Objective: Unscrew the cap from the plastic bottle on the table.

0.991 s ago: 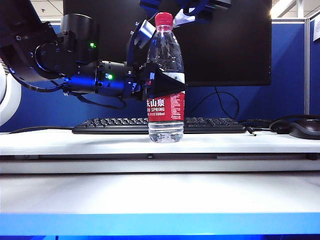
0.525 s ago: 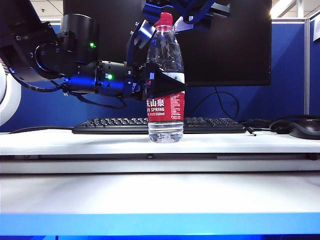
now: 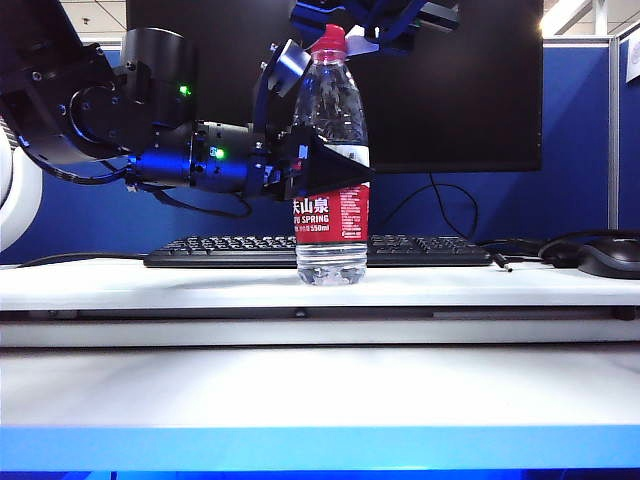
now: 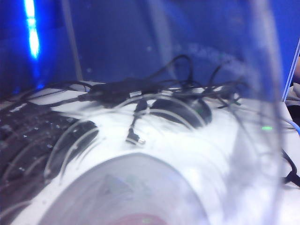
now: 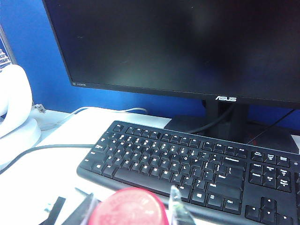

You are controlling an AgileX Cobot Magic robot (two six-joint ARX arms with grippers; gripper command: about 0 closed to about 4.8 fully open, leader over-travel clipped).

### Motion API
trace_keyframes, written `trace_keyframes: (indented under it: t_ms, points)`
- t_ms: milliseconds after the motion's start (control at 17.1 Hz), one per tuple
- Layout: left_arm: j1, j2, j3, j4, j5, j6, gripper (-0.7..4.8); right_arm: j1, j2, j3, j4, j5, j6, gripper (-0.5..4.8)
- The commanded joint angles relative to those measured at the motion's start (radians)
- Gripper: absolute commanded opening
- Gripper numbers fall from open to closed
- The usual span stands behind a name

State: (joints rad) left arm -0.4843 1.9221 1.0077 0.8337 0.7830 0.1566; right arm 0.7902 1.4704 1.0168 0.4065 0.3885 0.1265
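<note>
The clear plastic bottle [image 3: 332,120] with its red-and-white label stands upright on the white table [image 3: 150,282]. From the left, my left gripper [image 3: 335,170] is shut on the bottle's body at the top of the label; a black finger [image 3: 335,165] lies across its front. In the left wrist view the bottle [image 4: 140,187] fills the picture and hides the fingers. The red cap [image 3: 328,40] [image 5: 126,208] sits on the neck. From above, my right gripper [image 3: 330,38] [image 5: 133,211] straddles the cap, open, with a finger [image 5: 176,208] close on each side.
A black keyboard [image 3: 230,250] [image 5: 187,159] lies behind the bottle, in front of a dark monitor [image 3: 450,90] [image 5: 187,47]. A black mouse [image 3: 610,255] and cables [image 4: 140,89] lie at the right. The table's blue front edge [image 3: 320,445] runs along the near side.
My right gripper has sunk a little onto the cap and its fingers have drawn in toward the cap's sides. The left gripper and the bottle have kept still.
</note>
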Motion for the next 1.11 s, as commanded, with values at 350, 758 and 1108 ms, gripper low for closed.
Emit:
trace_keyframes:
  t_ms: [350, 758, 1108]
  points:
    - [0.0, 0.002, -0.001, -0.011, 0.007, 0.0, 2.36, -0.011, -0.003, 0.006, 0.017, -0.079, -0.03, 0.43]
    - [0.0, 0.002, -0.001, -0.017, 0.007, 0.001, 2.36, -0.183, -0.005, 0.006, 0.014, -0.6, -0.033, 0.43]
    - [0.0, 0.002, -0.001, -0.018, 0.007, 0.005, 2.36, -0.338, -0.005, 0.01, 0.018, -1.154, -0.034, 0.4]
